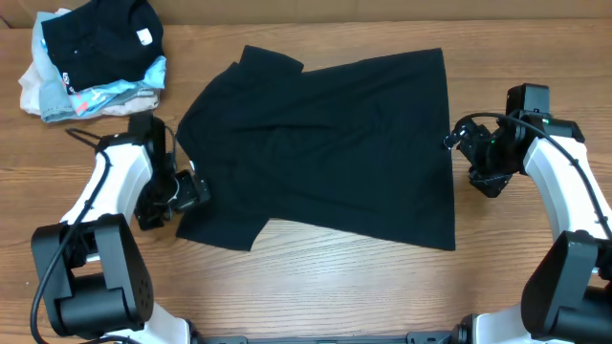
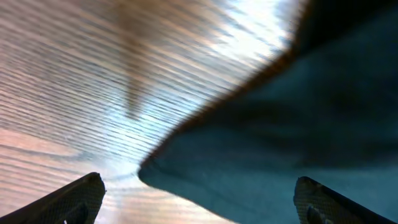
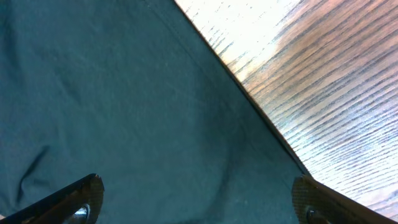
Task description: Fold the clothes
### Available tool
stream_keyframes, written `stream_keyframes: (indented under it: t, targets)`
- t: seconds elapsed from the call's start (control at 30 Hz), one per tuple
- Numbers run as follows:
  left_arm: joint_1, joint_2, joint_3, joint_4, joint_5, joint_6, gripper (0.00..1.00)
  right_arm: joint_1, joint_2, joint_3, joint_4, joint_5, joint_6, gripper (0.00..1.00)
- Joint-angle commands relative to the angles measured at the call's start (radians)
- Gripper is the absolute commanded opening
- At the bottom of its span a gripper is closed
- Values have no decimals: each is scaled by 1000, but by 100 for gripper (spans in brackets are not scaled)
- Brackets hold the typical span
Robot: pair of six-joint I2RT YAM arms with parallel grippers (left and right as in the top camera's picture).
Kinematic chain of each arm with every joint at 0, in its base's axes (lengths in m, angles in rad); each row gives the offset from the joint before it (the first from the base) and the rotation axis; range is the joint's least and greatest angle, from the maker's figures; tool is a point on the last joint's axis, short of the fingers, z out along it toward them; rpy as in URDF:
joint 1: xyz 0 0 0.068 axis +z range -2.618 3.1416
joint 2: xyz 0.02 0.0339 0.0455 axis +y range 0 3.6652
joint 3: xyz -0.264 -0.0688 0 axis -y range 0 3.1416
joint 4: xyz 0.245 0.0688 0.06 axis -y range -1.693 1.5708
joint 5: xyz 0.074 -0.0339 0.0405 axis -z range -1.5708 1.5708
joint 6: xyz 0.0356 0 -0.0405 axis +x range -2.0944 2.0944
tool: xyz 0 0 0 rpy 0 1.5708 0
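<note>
1. The black T-shirt (image 1: 325, 143) lay spread flat on the table (image 1: 316, 287), stretching from one gripper to the other. I judge it was laid out this way so a first fold could start from its edges.
2. The left gripper (image 1: 188, 191) stood fully open and held nothing. A corner of the cloth lay just ahead, between its fingers (image 2: 74, 196), probably lined up for a pinch.
3. The right gripper (image 1: 461, 141) was equally wide and empty. The shirt's edge ran diagonally between its fingers (image 3: 68, 199), with cloth by one and bare wood by the other.
4. Beyond the left gripper sat a pile of garments (image 1: 96, 67). Its white tag (image 1: 144, 37) was too small to read, and no other writing was legible.
</note>
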Motion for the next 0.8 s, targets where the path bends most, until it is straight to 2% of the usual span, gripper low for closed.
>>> stream_keyframes:
  t: [0.0,0.33,0.47,0.53,0.57,0.63,0.67,0.77]
  targets:
    - [13,-3,-54,23,-6,-33,100,-2,-24,2,9,-1,-21,100]
    - [11,-3,-177,128,82,6,99,-2,-24,2,27,-1,-34,100]
    - [11,-3,-219,184,76,5,91,-2,-24,2,27,-1,-34,100]
    - [11,-3,-230,196,76,5,75,-2,-24,2,27,-1,-34,100]
    - [11,-3,-232,196,76,5,59,-2,-24,2,27,-1,-34,100]
    - [11,-3,-233,191,77,5,17,-2,-24,2,27,-1,-34,100]
    - [11,-3,-233,187,77,5,4,-2,-24,2,27,-1,-34,100]
    - [11,-3,-232,164,81,5,4,-2,-24,2,24,-1,-34,100]
